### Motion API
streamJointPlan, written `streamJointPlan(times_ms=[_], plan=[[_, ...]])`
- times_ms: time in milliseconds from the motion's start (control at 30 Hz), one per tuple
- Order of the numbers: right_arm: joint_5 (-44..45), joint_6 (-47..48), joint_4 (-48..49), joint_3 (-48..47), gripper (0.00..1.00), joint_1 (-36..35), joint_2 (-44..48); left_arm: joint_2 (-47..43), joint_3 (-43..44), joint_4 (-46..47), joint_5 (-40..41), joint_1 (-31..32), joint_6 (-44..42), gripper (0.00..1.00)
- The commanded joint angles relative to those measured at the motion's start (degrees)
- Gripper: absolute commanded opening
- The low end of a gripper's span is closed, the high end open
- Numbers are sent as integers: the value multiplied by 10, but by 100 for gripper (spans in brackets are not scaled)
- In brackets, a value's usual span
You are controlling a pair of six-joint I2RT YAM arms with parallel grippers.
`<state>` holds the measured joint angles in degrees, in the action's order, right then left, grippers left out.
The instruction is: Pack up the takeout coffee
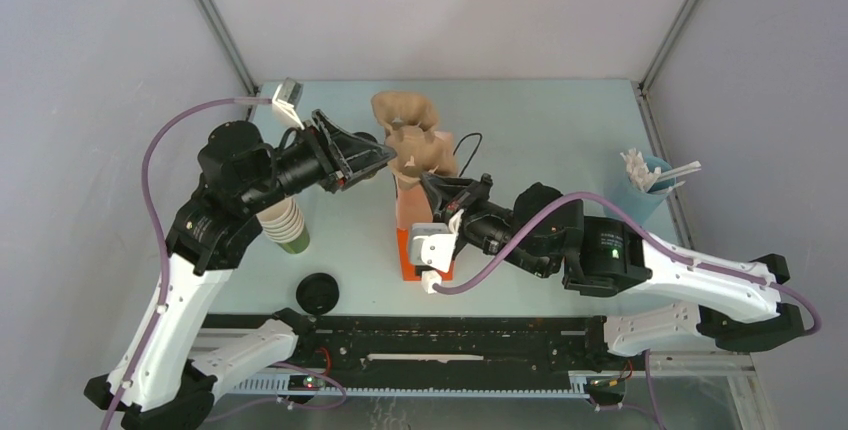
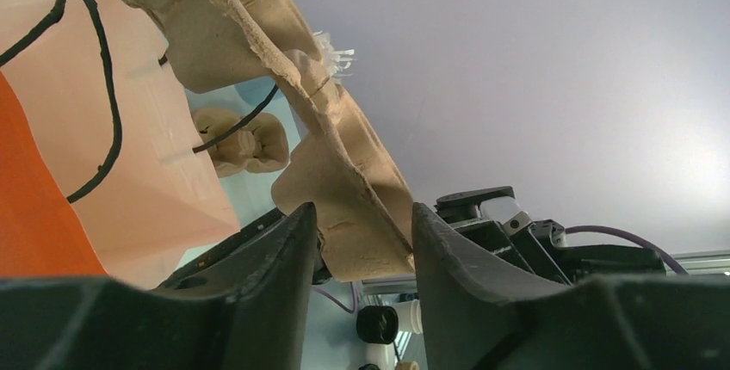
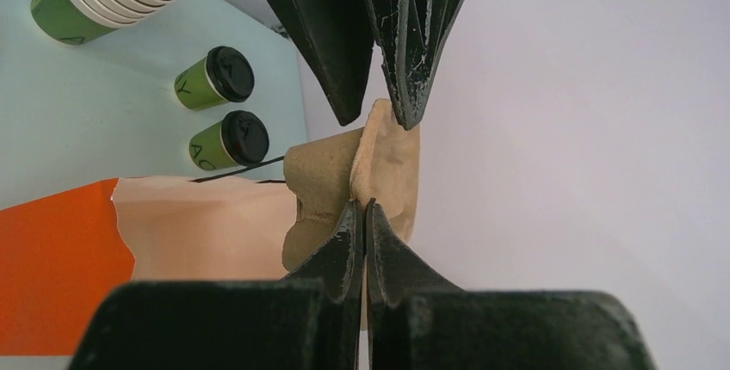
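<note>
The right gripper (image 3: 362, 208) pinches the pulp carrier (image 3: 320, 182), fingers pressed together on its edge. The left gripper (image 2: 361, 212) straddles its rim, fingers spread; whether they grip it is unclear. Two takeout coffee cups (image 3: 215, 78) sit on the table (image 3: 112, 116), well apart from both.

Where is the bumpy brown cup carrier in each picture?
Top external: the brown cup carrier is mid-table, just above the orange bag.
Left wrist: middle, slanting down between the sides of the left tool.
Right wrist: middle, its lower edge pinched by the right tool.
Shared landmark: the orange bag, low left in both wrist views.
</note>
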<state>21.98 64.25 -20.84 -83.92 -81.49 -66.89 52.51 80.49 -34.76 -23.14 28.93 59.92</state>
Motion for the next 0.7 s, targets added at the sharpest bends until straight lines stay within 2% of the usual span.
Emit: streamJointPlan(times_ms=[0,200,300,333,367,467,533,600,667], plan=[[15,17,18,-9,0,-11,-4,6,38,20,-6,9,-14,45],[32,28,21,-7,0,-18,-12,11,46,9,4,17,-26,33],[39,30,25,-6,0,-22,-13,16,49,10,3,22,-35,17],[44,29,31,-5,0,-24,-14,17,52,8,4,23,-41,9],[54,23,39,-4,5,-26,-15,17,54,5,5,24,-50,1],[87,-13,52,6,33,-33,-9,9,50,4,20,26,-87,0],[81,-70,40,25,61,-36,14,-4,38,10,42,26,-125,0],[41,-169,9,39,79,-36,51,-14,28,9,54,26,-172,0],[-47,-258,-13,44,90,-10,103,-16,19,-3,61,26,-205,0]])
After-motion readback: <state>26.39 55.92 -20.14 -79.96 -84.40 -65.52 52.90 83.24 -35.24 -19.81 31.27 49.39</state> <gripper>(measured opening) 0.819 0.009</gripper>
